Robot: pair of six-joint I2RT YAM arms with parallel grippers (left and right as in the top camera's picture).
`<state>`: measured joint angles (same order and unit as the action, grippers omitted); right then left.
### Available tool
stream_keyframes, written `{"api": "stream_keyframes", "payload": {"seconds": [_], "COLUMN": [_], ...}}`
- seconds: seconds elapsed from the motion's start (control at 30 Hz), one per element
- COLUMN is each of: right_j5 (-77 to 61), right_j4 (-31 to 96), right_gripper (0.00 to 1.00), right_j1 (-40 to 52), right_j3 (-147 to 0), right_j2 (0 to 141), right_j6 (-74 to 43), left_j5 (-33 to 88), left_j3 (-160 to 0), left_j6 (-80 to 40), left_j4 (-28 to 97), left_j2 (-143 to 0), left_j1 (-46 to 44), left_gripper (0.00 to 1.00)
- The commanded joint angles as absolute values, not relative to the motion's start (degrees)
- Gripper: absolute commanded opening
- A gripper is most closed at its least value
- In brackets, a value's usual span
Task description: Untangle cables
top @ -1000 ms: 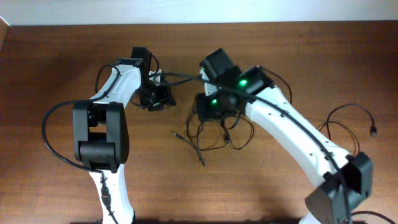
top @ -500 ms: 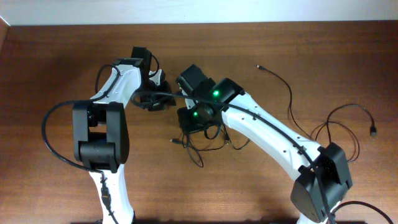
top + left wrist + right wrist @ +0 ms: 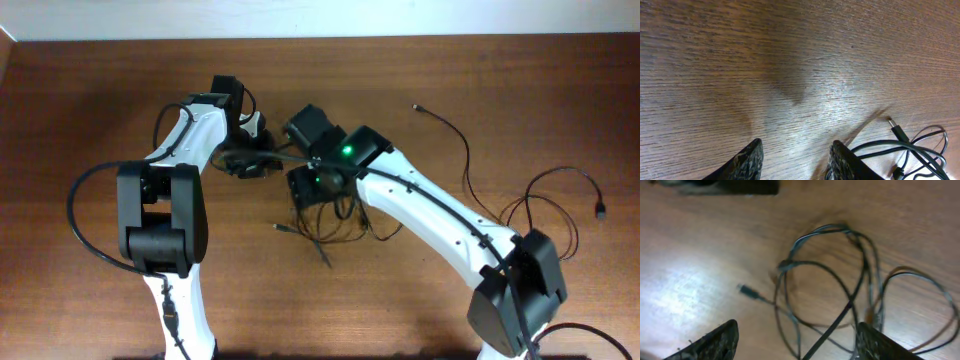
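The left gripper's [image 3: 796,161] jaws stood partly apart with only bare wood between them. Black cable loops and a small plug [image 3: 897,131] lay just beside one finger. The right gripper's [image 3: 795,340] jaws were spread wide and gripped nothing. They hung over the cables [image 3: 785,265], a loose knot of thin black cords, and one strand ran down between the fingers. That tangle lay near the middle of the tabletop [image 3: 100,80], with the left gripper just beside it toward the left edge. More loose cords [image 3: 466,150] trailed toward the right edge, well apart from the tangle.
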<state>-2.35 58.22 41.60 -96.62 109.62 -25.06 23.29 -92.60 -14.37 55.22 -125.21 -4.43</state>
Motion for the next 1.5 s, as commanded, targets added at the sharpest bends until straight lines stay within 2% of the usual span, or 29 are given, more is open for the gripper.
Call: {"api": "stream_keyframes", "payload": {"seconds": [0.0,0.2,0.33,0.37,0.6,0.87,1.03,1.2,1.37,1.47], "right_j5": [-0.7,-0.8,-1.0,-1.0,-8.4,-14.0,-12.7,-12.0,-10.8,-4.9], "right_j4": [58.0,56.6,54.5,53.9,43.9,42.4,39.9,37.3,33.8,32.4], "right_gripper": [0.76,0.75,0.54,0.52,0.49,0.43,0.41,0.31,0.31,0.31], "right_j1": [38.4,31.7,31.5,31.5,31.5,31.5,31.6,31.6,33.8,34.9], "right_j3": [-96.2,-95.0,-89.6,-88.1,-76.6,-75.2,-75.2,-75.2,-74.7,-73.3], "right_j2": [110.0,110.1,110.1,110.1,110.1,110.1,110.1,110.1,110.1,110.1], "right_j6": [-24.9,-24.9,-24.9,-24.9,-24.9,-24.9,-24.3,-24.3,-24.3,-24.3], "left_j5": [23.1,23.1,23.1,23.1,23.1,23.1,23.1,23.1,23.1,23.1], "left_j3": [-93.6,-93.6,-93.6,-93.6,-93.6,-93.6,-93.6,-93.6,-93.6,-93.6], "left_j6": [-14.1,-14.1,-14.1,-14.1,-14.1,-14.1,-14.1,-14.1,-14.1,-14.1], "left_j4": [55.2,55.2,55.2,55.2,55.2,55.2,55.2,55.1,55.1,55.1], "left_j2": [-125.8,-125.8,-125.8,-125.8,-125.8,-125.8,-125.8,-125.8,-125.8,-125.8], "left_j1": [-4.3,-4.3,-4.3,-4.4,-4.3,-4.3,-4.4,-4.4,-4.3,-4.3], "left_gripper": [0.45,0.45,0.45,0.45,0.45,0.45,0.45,0.46,0.45,0.45]}}
